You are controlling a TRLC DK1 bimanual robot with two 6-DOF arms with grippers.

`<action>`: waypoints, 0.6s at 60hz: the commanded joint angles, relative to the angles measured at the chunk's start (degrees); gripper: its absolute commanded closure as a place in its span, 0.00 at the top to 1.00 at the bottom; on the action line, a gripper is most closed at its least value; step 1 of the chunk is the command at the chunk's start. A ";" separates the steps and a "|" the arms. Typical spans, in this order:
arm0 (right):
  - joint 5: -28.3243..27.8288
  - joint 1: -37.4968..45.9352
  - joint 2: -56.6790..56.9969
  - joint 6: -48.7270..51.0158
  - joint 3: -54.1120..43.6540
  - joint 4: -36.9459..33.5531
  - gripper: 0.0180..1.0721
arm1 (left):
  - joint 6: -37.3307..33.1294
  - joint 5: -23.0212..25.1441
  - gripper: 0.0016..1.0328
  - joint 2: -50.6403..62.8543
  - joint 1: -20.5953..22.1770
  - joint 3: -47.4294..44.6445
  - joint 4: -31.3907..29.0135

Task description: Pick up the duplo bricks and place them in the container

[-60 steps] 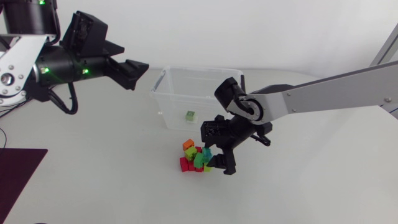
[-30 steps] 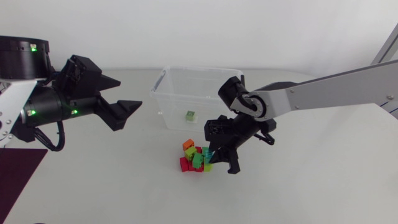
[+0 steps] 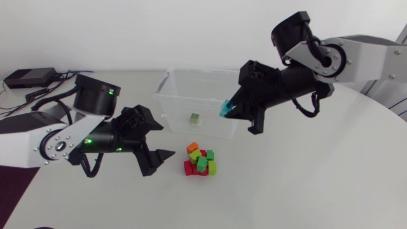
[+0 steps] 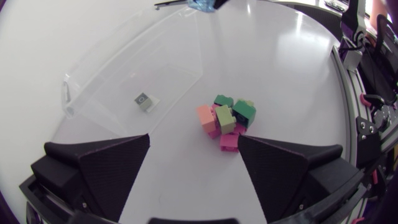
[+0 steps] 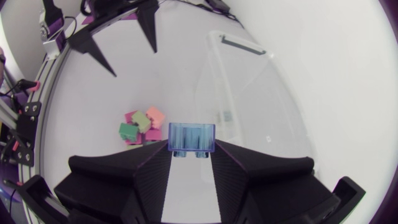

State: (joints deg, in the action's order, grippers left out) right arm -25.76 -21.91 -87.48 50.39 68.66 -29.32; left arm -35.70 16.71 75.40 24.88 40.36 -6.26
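Note:
A pile of duplo bricks (image 3: 200, 160) in orange, green, red and yellow lies on the white table in front of the clear container (image 3: 166, 89). My right gripper (image 3: 229, 109) is shut on a blue brick (image 3: 225, 108), held in the air just in front of the container's front right part. The right wrist view shows this blue brick (image 5: 191, 138) pinched between both fingers. My left gripper (image 3: 168, 140) stands open just left of the pile, nothing between its fingers. In the left wrist view the pile (image 4: 227, 118) lies ahead of the left gripper (image 4: 193, 142). A small green piece (image 3: 194, 117) rests inside the container.
A black box (image 3: 25, 77) with cables sits at the table's back left. A dark purple mat (image 3: 7, 191) lies at the front left edge. White tabletop stretches to the right of the pile and in front of it.
My right gripper closed on the blue brick at the pile and carried it up and back toward the container. My left arm swung down and right, close to the pile.

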 commanded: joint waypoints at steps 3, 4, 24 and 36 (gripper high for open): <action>-0.61 1.61 0.47 -6.71 3.32 4.01 0.17 | -3.67 0.52 0.96 3.35 -0.10 -0.63 1.52; -0.61 1.61 0.47 -7.24 3.58 4.54 0.17 | -4.11 0.60 0.96 3.53 -0.19 -0.72 1.69; 8.97 1.17 -9.20 -18.75 10.79 15.70 0.32 | -13.43 1.13 0.96 7.57 -0.89 2.09 3.63; 13.98 0.82 -12.36 -21.56 12.64 17.10 0.86 | -18.70 1.57 0.96 10.91 -0.71 7.37 3.36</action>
State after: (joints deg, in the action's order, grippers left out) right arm -12.12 -20.67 -100.12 30.70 80.34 -13.45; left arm -50.96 17.58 84.77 24.12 44.82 -3.05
